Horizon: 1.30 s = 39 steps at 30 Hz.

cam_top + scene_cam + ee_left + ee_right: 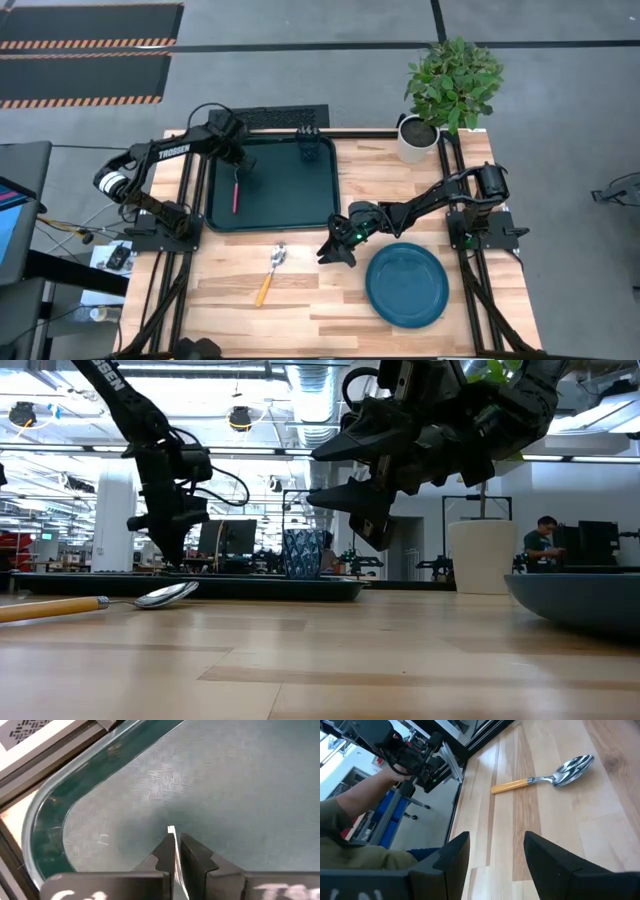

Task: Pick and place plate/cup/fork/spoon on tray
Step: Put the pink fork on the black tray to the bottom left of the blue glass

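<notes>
The right gripper (334,252) hangs with fingers spread just beside the spoon (271,271), whose long axis runs bowl-nearest, handle slanting away. It is the nearer arm; the left gripper (238,170) pinches the fork (235,190) over the tray (320,215).

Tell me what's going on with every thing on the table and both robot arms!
Tray: flat on the table.
Cup: upright on the tray.
Fork: on the tray, its metal end pinched by the left gripper.
Spoon: lying on the table, off the tray.
Plate: on the table, off the tray.
Right gripper: jaws open, above the table.
</notes>
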Available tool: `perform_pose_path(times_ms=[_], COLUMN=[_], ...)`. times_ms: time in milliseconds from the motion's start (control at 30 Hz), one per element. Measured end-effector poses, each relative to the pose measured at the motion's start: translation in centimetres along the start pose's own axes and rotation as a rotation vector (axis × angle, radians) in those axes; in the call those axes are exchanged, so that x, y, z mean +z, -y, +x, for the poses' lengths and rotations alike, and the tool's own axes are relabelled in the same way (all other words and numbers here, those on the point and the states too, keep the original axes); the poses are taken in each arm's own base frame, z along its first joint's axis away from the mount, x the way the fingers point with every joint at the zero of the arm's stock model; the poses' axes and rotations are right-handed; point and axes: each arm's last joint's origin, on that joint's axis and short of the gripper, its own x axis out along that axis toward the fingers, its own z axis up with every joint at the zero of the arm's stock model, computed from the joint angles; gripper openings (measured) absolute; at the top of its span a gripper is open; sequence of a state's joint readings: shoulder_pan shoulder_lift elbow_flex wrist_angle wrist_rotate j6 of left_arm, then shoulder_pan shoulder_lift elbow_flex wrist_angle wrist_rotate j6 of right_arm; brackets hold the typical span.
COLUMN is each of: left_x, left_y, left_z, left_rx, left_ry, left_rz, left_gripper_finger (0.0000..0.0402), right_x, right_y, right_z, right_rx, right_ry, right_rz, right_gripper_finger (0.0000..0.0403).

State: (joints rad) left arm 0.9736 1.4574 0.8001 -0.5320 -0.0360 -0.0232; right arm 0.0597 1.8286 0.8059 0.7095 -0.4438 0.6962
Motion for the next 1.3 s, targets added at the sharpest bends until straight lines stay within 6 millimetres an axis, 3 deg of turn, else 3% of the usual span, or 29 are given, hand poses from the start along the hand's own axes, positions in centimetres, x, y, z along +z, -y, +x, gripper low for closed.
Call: perform_pose_path(times_ms=[467,1300], left_x=[-1.5,-1.6], left_y=[0.1,0.1], left_z=[1.1,1.1], left_rx=[-0.001,0.004], left_ry=[-0.032,-0.037], left_rz=[-0.025,-0.043], left_gripper_finger=[0.0014,0.0], right_x=[0.0,0.1], right_y=[0.0,0.1], right_z=[0.0,0.0], right_rx=[0.0,-0.001], right_ry=[0.0,0.002], right_rz=[-0.016,-0.015], right_gripper_finger=[0.0212,0.0212])
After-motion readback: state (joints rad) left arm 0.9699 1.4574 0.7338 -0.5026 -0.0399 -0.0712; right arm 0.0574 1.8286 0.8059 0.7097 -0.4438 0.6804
